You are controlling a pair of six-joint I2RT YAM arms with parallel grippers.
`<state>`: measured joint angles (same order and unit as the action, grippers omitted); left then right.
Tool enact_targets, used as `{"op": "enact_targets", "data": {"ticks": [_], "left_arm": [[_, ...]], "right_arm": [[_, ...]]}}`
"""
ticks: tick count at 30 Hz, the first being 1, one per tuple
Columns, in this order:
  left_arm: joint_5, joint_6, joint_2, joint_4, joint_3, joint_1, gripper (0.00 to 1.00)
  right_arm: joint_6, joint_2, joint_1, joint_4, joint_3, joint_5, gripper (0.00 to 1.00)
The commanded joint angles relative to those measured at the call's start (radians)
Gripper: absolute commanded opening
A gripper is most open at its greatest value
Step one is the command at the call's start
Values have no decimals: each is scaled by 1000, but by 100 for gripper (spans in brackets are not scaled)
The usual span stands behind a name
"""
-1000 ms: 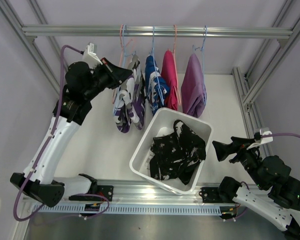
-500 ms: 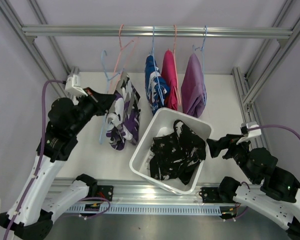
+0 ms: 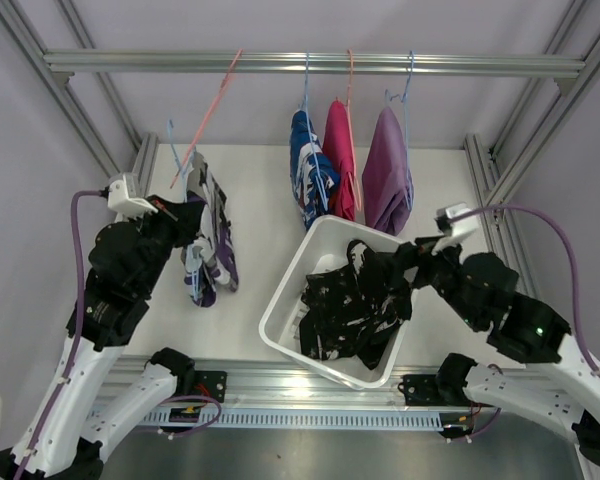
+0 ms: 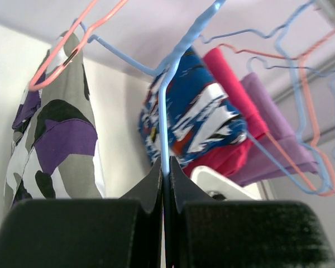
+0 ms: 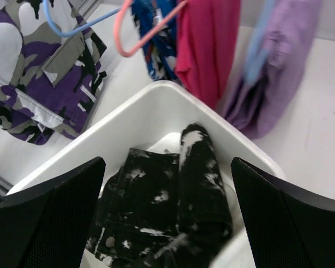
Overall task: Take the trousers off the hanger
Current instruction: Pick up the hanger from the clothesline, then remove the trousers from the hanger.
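My left gripper (image 3: 183, 216) is shut on the wire of a blue hanger (image 3: 172, 140), clear of the rail. The purple-white camouflage trousers (image 3: 206, 243) hang from it at the left. In the left wrist view the jaws (image 4: 164, 167) pinch the blue wire (image 4: 163, 117), with the camouflage trousers (image 4: 56, 128) up left. The blue-white (image 3: 308, 170), pink (image 3: 340, 160) and lilac trousers (image 3: 387, 170) hang on the rail. The black flecked trousers (image 3: 355, 300) lie in the white bin (image 3: 280, 300). My right gripper (image 3: 405, 262) is open over the bin, above the black trousers (image 5: 167, 212).
A pink hanger (image 3: 208, 110) slants from the rail (image 3: 130, 62) down to the camouflage trousers. Metal frame posts stand at both sides. The bin rim (image 5: 156, 92) sits just in front of the hanging pink (image 5: 204, 44) and lilac trousers (image 5: 273, 72).
My left gripper has pulled the blue hanger with the camouflage trousers off the rail, leftward and down. The pink hanger swung askew. My right gripper moved left, over the bin.
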<state>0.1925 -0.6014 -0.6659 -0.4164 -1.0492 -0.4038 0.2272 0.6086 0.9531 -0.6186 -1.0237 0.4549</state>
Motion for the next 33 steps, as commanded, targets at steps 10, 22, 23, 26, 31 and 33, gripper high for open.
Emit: {"op": "enact_targets", "data": {"ticks": [10,22,23,26,31,33], "left_arm": [[189,17,48,192,57,-4,0],[263,32,42,173,92,-4,1],[265,32,37,171,94,-3,1],[268,38,35,171,94,-3,1],[259,34,48,168,92,-4,1],[260,37,48,169,94,-4,0]], "right_arm": [[-109,400,193,339,-128,-96,99],[-55,710,259,632,-88,-188,100],[-48,730,262,655,-93,-193,100],[-48,802,266,724,-101,-203,99],[-68,911,265,848,-137,-223,99],[-71,962,257,885,-150,-240,99]]}}
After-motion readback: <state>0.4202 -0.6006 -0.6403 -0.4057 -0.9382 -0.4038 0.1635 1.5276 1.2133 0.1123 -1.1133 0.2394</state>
